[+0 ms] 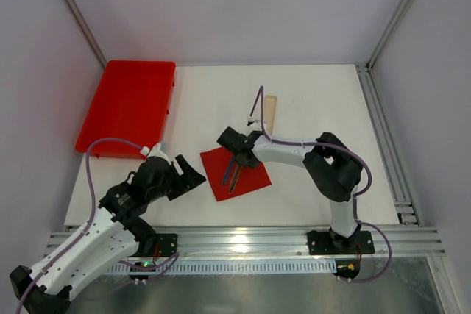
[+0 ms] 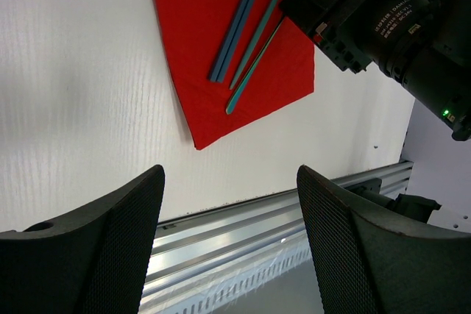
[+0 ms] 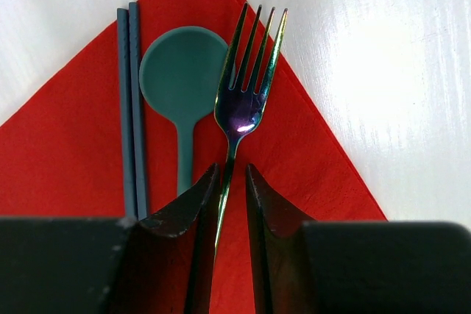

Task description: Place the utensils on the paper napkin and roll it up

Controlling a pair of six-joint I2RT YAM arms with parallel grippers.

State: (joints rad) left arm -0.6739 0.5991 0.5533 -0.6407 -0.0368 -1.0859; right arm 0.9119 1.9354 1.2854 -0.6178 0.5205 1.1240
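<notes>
From the top external view, a flat bright-red square paper napkin (image 1: 249,176) lies on the white table (image 1: 309,93), turned like a diamond. The thin, dark teal-green utensils (image 1: 232,176) rest on it side by side. The right gripper (image 1: 239,155) hangs over the napkin's far corner. The left gripper (image 1: 194,176) sits just beside its left edge. A big rigid red plastic tray (image 1: 129,108) stands at the far left, and a pale beige flat strip (image 1: 270,112) lies beyond the napkin.

In the left wrist view, the left gripper's black fingers (image 2: 110,248) are spread wide with only bare table and an aluminium rail (image 2: 280,218) between them. The napkin's near corner points toward them, well apart.

In the right wrist view, an iridescent metal fork (image 3: 246,86), a matte teal round-bowled spoon (image 3: 180,82) and a pair of slate-blue chopsticks (image 3: 131,108) lie parallel on the napkin, heads toward its corner. The right gripper's fingers (image 3: 195,218) stand narrowly apart astride the fork's handle. Red shows between the handle and one finger. I cannot tell whether they pinch it deeper in.
</notes>
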